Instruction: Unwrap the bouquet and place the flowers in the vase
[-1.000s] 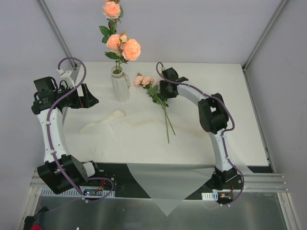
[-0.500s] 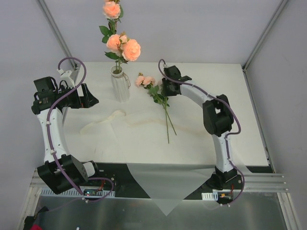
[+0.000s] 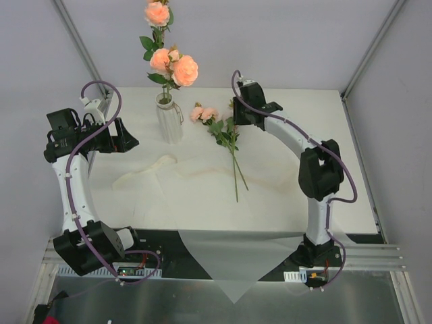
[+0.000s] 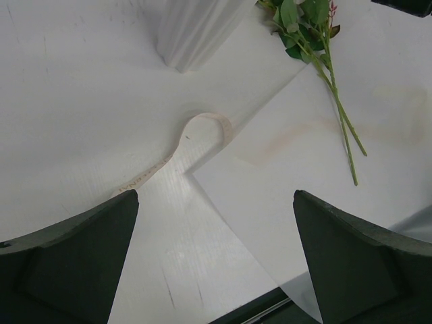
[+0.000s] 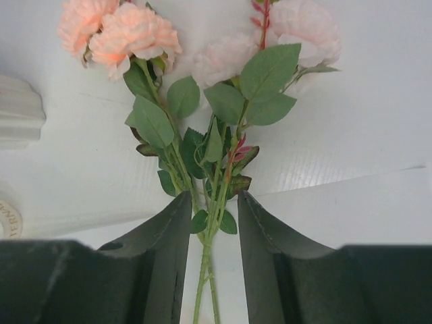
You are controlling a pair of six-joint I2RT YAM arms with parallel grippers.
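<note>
Well above the loose flowers (image 5: 152, 121), the right claw (image 5: 214, 196) rises with its jaws narrowly apart. The green stems run beneath them just below the leaves, but the pads do not pinch the stems. These flowers lie flat on the table (image 3: 324, 135), with blooms near the vase (image 3: 169, 125) and stem ends toward the near edge. Taking the stems close under the heavy blooms would help keep the bundle from tipping when lifted. Other roses (image 3: 183, 69) already stand upright in the vase. The left claw (image 4: 216, 196) hangs with jaws wide apart, holding nothing, to the left of the vase and out of the other arm's way. The ribbon (image 4: 150, 172) and wrapping sheet (image 4: 304, 202) lie loose on the table, so unwrapping is judged complete and the transfer part done.
</note>
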